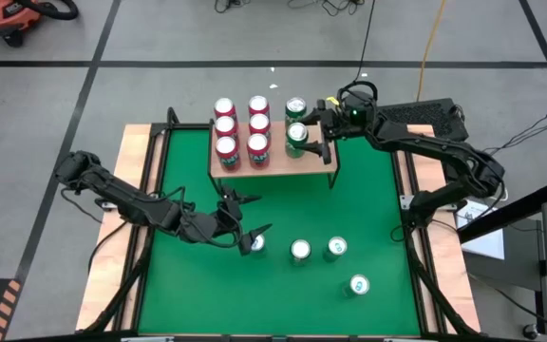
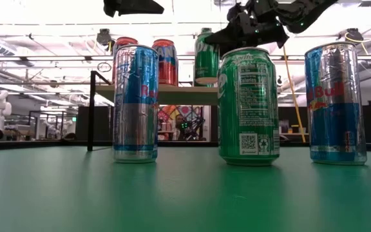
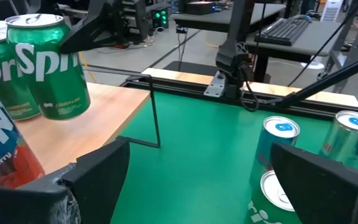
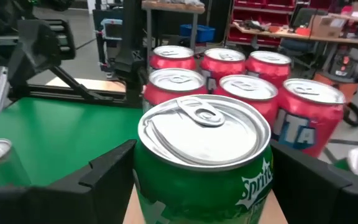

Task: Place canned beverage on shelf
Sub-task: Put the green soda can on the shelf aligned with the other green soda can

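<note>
The shelf, a light-wood board on thin black legs, stands at the table's far side. It carries several red cans and two green Sprite cans. My right gripper reaches in level from the right and is shut on the nearer green can, next to the other green can. My left gripper hovers open over the green table, in front of the shelf. Nothing is between its fingers. A blue-and-silver can stands just beside it. My right gripper pinches the green can's upper wall between its two fingers, one on each side, just below the rim. The fingers come in level from the table's right side. The can stands upright, its base at the shelf board near the board's right front corner.
Several cans stand on the green table in front of the shelf: three blue-and-silver ones and one green Sprite can. The shelf's black legs rise beside my left gripper. Wooden rails border the table.
</note>
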{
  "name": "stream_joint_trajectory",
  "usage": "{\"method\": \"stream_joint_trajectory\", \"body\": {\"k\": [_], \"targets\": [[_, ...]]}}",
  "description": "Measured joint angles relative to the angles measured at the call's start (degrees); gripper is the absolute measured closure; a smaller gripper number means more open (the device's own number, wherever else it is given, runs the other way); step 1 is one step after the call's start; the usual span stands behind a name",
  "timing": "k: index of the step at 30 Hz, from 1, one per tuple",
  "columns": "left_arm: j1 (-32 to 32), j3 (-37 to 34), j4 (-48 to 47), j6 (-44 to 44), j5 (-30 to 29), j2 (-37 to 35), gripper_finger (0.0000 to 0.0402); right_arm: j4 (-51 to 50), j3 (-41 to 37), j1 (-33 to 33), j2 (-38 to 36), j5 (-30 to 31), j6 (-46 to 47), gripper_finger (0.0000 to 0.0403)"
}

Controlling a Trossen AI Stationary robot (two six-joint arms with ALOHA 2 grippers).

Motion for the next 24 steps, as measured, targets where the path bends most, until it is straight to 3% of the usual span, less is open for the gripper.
{"method": "stream_joint_trajectory", "body": {"k": [24], "targets": [[-0.4,0.0,-1.2,-0.4,0.9,0.0,0.0015,2.1,0.0,-2.6,3.8,-1.3,0.8,0.0094]]}}
